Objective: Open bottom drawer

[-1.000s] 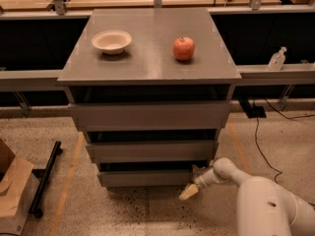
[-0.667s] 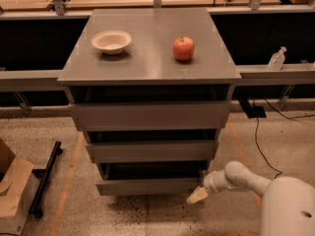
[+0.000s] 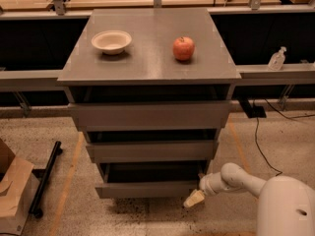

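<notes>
The bottom drawer (image 3: pixel 147 188) is the lowest grey front of the three-drawer cabinet. It stands pulled out toward me, with a dark gap above its front. My gripper (image 3: pixel 194 198) is at the drawer's lower right corner, at the end of the white arm (image 3: pixel 236 178) that reaches in from the bottom right. The middle drawer front (image 3: pixel 152 151) and the top drawer front (image 3: pixel 150 116) sit above it.
A white bowl (image 3: pixel 111 42) and a red apple (image 3: pixel 183 48) rest on the cabinet top (image 3: pixel 147 68). A cardboard box (image 3: pixel 12 193) and a black bar (image 3: pixel 45 178) lie on the floor at left. A cable (image 3: pixel 258 141) runs on the right floor. A bottle (image 3: pixel 277 59) stands on the right ledge.
The bottom drawer has slid out toward me. My gripper has moved toward me along with the drawer's right corner.
</notes>
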Available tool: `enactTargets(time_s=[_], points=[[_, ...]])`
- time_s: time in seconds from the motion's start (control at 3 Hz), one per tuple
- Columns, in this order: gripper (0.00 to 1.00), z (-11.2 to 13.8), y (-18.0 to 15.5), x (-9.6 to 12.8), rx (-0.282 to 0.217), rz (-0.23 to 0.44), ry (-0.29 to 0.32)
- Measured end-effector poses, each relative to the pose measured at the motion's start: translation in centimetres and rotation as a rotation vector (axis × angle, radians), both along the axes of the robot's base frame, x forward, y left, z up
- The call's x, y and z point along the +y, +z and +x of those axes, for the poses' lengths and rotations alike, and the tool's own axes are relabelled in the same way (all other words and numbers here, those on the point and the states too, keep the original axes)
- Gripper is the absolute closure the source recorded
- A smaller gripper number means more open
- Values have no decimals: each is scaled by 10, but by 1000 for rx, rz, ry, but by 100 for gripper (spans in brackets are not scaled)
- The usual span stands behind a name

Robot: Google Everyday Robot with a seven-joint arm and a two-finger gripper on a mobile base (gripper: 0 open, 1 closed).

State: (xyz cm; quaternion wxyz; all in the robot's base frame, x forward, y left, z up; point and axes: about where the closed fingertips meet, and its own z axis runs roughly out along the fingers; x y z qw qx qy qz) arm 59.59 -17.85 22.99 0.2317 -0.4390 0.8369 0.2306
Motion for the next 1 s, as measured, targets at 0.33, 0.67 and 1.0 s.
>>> enactTargets(time_s=[0.33, 0.67, 1.0], points=[[0, 4, -10, 12, 7, -3, 39], [15, 3, -38, 15, 68, 4, 42], [35, 4, -40, 7, 78, -6, 26]])
